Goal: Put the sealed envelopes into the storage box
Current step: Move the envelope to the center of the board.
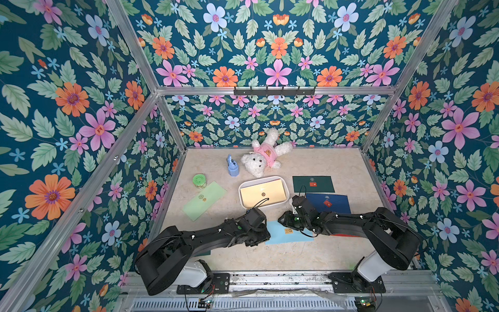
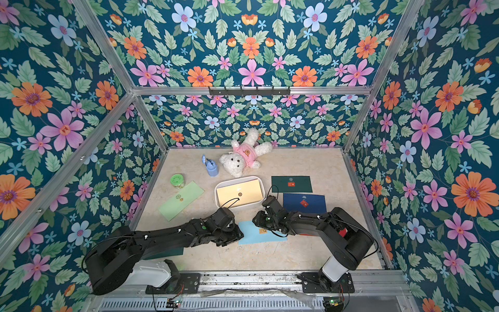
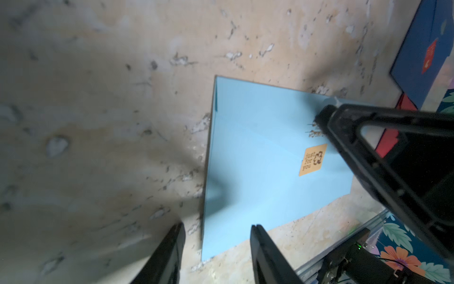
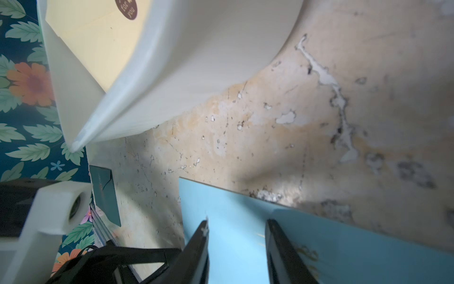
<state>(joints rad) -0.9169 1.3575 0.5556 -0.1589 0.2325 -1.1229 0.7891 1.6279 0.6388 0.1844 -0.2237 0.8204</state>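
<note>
Both grippers, left and right, half open and holding nothing, flank the flat light blue paper envelope near the tabletop's front edge, probably to lift it into the shallow white plastic storage box.

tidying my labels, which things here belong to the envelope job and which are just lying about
Part of the job:
- storage box, yellow envelope already inside
- light blue envelope, between both tools
- light green envelope
- dark green envelope
- navy envelope
- red envelope, mostly hidden under the right arm

Just lying about:
- teddy bear
- green-lidded jar
- small blue toy
</note>
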